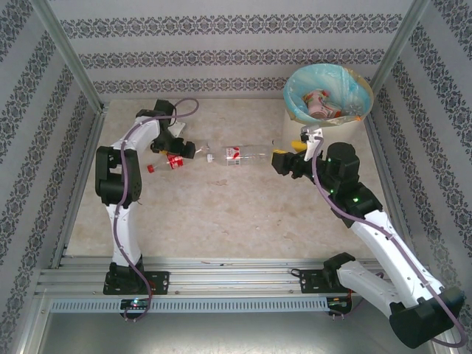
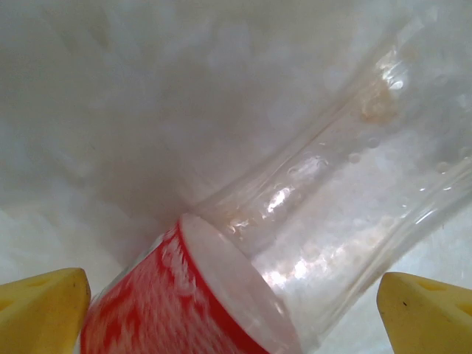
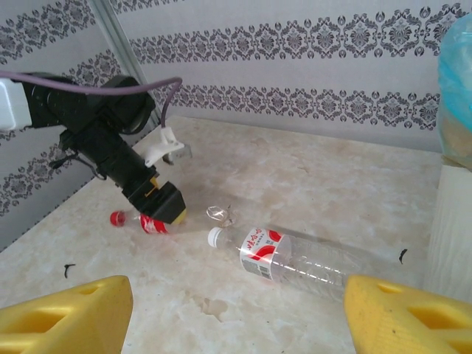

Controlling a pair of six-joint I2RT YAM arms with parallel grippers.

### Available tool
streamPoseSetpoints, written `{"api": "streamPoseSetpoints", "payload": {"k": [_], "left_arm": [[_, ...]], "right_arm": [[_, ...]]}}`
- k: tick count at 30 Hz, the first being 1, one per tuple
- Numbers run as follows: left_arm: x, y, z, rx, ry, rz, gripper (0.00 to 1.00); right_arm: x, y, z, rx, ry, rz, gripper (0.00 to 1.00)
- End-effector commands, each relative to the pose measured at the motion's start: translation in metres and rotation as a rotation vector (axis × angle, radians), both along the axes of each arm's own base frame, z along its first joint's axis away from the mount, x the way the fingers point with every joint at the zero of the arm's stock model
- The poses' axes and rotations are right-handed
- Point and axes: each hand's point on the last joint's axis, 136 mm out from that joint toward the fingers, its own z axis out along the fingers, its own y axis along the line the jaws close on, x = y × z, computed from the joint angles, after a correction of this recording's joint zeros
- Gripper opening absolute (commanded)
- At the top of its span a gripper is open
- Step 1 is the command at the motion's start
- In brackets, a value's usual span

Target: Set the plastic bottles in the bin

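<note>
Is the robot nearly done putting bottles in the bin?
Partly. Some bottles already lie in the bin. The open left fingers straddle a red-label bottle on the table, not lifted yet. A longer clear bottle lies in front of the open right fingers, still to go.

Bare table is left free across the near half, between the arms. The middle strip is barred by a white-capped bottle lying lengthwise between the left gripper and the right gripper. The far right corner is taken up by the bin, just beyond the right gripper.
</note>
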Motion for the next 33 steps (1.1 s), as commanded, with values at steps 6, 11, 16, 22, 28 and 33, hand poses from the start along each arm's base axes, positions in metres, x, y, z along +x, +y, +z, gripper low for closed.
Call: {"api": "streamPoseSetpoints", "payload": {"k": [6, 11, 16, 22, 28, 33], "left_arm": [[-0.026, -0.007, -0.007, -0.006, 0.031, -0.002, 0.98], [-0.03, -0.005, -0.004, 0.01, 0.02, 0.0, 0.8], [-0.029, -0.004, 0.019, 0.014, -0.045, 0.003, 0.66], [-0.029, 0.001, 0.091, 0.009, -0.25, 0.044, 0.6], [-0.056, -0.051, 0.206, -0.082, -0.712, -0.115, 0.41], [-0.11, -0.102, 0.283, -0.24, -1.091, -0.297, 0.21]], "right_arm": [[-0.01, 0.003, 0.01, 0.055, -0.009, 0.016, 0.75], [-0.018, 0.001, 0.012, 0.063, -0.009, 0.008, 0.75], [-0.03, -0.007, 0.021, 0.07, -0.032, -0.012, 0.75], [-0.04, -0.015, 0.034, 0.108, -0.045, -0.04, 0.75], [-0.046, 0.001, 0.058, 0.204, -0.028, 0.046, 0.75], [-0.049, 0.028, 0.093, 0.291, -0.043, 0.161, 0.75]]}}
